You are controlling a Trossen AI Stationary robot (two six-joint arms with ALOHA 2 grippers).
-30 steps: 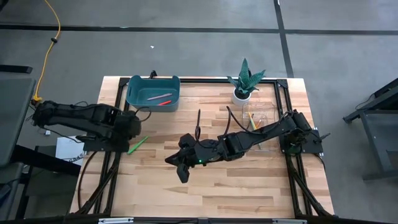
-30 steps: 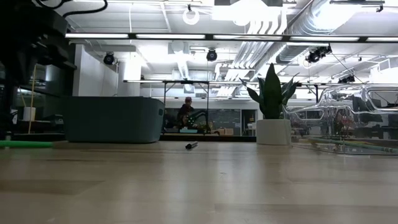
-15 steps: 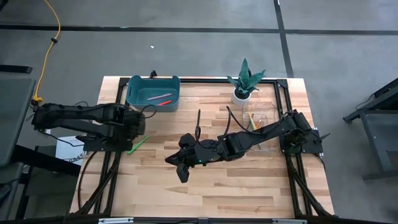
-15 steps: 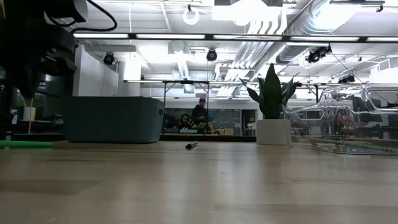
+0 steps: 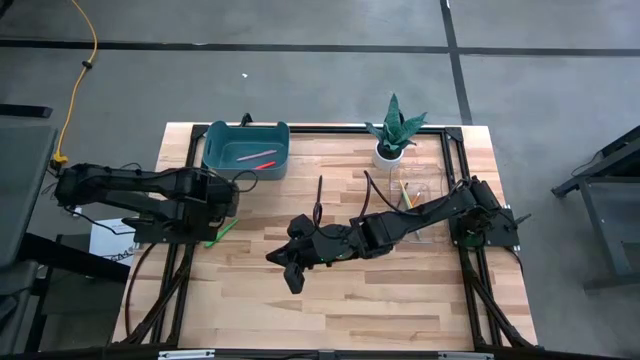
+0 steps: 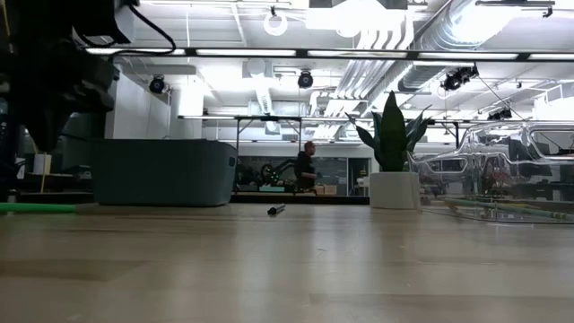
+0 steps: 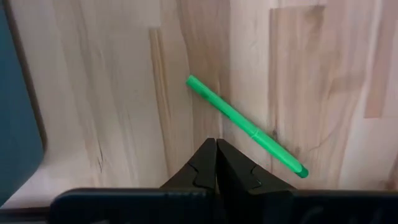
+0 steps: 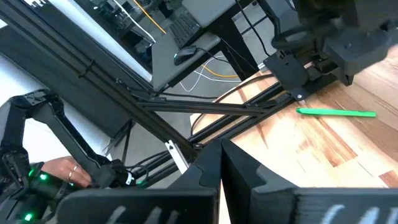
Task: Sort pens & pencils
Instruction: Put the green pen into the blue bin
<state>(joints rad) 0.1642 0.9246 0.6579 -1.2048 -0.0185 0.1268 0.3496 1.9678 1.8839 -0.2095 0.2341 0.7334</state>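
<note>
Sorting partway | bin [image 5: 212, 150] at far-left corner holds pink, red pens | green pen [image 7: 245, 125] near left edge, black pen [image 5: 319, 189] mid-bench loose | left gripper [image 7: 216, 163] closed, empty, over green | right gripper [image 8: 221, 167] closed, mid-bench

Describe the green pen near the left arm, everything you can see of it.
The green pen is a bright green, plastic-looking stick, darker green at one end, with a slightly knobbed end. It lies flat and diagonal on the bare wooden table, near the left edge below the teal bin. The left claw hangs over it, fingers shut together, not touching it. Nothing else touches the pen.
</note>
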